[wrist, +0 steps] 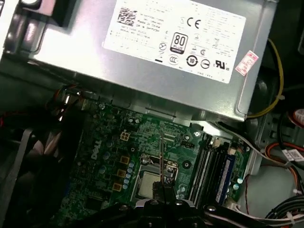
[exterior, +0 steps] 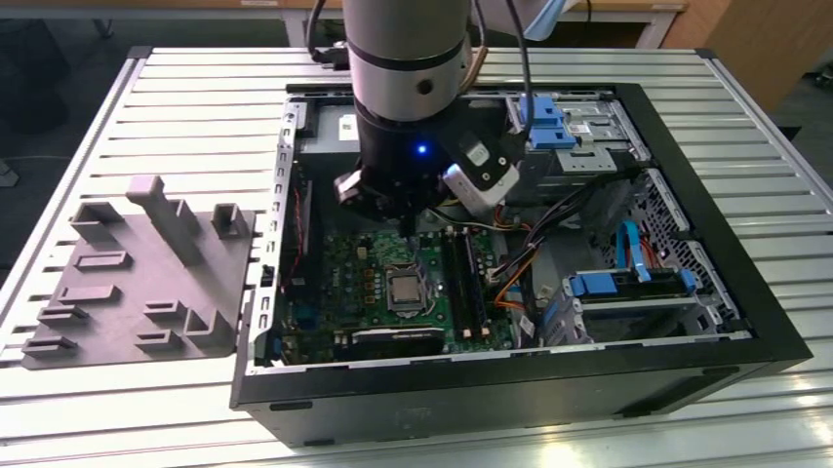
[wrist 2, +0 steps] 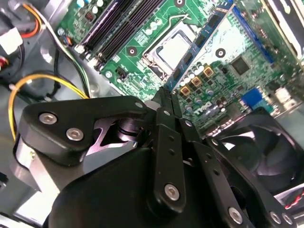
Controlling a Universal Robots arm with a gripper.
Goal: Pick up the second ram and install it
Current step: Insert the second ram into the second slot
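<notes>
My gripper (exterior: 405,222) hangs inside the open computer case (exterior: 521,385), above the green motherboard (exterior: 351,263) near the CPU socket (exterior: 406,290). Its fingers (wrist 2: 164,118) are pressed together on the second ram (wrist 2: 202,40), a slim blue-green stick that reaches out from the fingertips over the socket (wrist 2: 173,47). In the first wrist view the ram (wrist: 162,156) shows edge-on as a thin line rising from the gripper (wrist: 165,194). The long black memory slots (exterior: 463,278) lie toward the exterior view's right of the gripper; one of the slots (wrist: 213,166) has a blue stick (wrist: 226,173) seated beside it.
A silver power supply (wrist: 180,52) fills the case end beyond the board. A black fan (wrist 2: 259,152) sits close to the gripper. Yellow and orange cables (wrist 2: 42,80) loop beside the slots. Blue drive brackets (exterior: 612,283) stand at the exterior view's right. A grey fixture tray (exterior: 143,278) lies outside the case.
</notes>
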